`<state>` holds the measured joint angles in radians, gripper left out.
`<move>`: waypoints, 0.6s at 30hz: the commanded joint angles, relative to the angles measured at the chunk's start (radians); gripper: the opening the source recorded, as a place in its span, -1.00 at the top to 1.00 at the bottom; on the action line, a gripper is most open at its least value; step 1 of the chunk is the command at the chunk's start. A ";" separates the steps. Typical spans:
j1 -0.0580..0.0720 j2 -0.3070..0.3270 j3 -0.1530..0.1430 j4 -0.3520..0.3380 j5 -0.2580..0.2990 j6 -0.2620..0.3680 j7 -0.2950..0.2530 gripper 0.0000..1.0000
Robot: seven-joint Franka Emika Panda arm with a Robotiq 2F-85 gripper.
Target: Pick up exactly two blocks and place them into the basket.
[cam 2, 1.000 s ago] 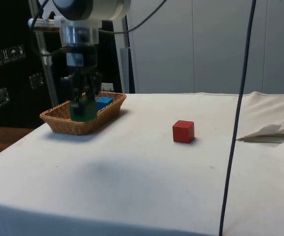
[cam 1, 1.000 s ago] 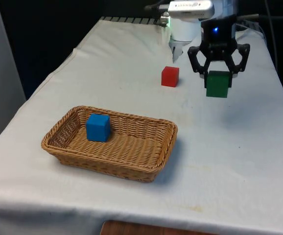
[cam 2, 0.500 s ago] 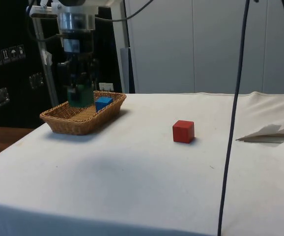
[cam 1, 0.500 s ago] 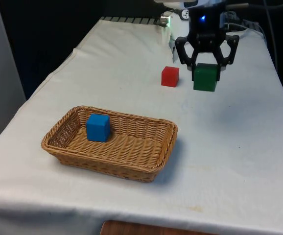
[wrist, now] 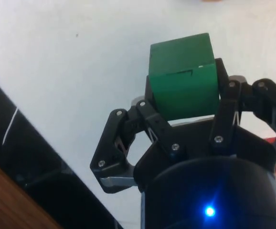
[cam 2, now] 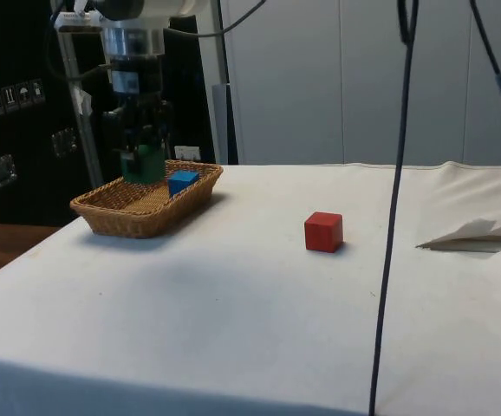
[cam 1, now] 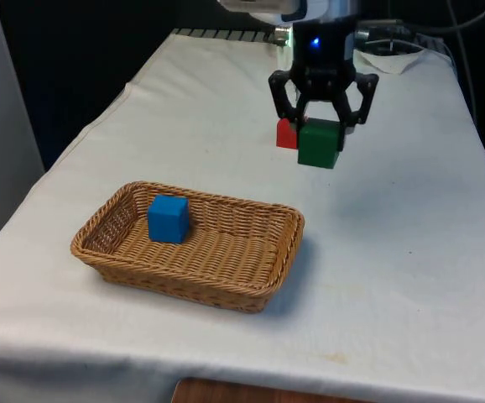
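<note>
My gripper (cam 1: pixel 320 138) is shut on a green block (cam 1: pixel 320 144) and carries it in the air above the cloth, to the front view's right of the basket and beyond it. In the side view the green block (cam 2: pixel 141 164) hangs in front of the wicker basket (cam 2: pixel 112 208). The wrist view has the green block (wrist: pixel 183 81) clamped between the two black fingers (wrist: pixel 231 102). A blue block (cam 1: pixel 168 218) lies inside the wicker basket (cam 1: pixel 259 290), towards its left end. A red block (cam 1: pixel 285 134) stands on the cloth, partly hidden behind the green one; it is plain in the side view as a red block (cam 2: pixel 323 231).
The table's edge and a dark drop run along the front view's left. A rumpled fold of white cloth (cam 2: pixel 476 232) lies at the side view's right. A black cable (cam 2: pixel 391 217) hangs down through the side view.
The gripper has carried the green block towards the front view's left and a little nearer the basket, so that it now partly covers the red block. The grip is unchanged.
</note>
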<state>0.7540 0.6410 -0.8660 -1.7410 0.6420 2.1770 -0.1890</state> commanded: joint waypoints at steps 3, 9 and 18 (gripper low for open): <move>-0.023 0.021 0.003 0.026 0.008 -0.019 -0.010 0.98; -0.052 0.067 -0.001 0.064 0.030 -0.027 -0.024 0.98; -0.092 0.145 -0.018 0.116 0.084 -0.033 -0.054 0.98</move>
<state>0.6750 0.7840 -0.8910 -1.6360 0.7250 2.1570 -0.2420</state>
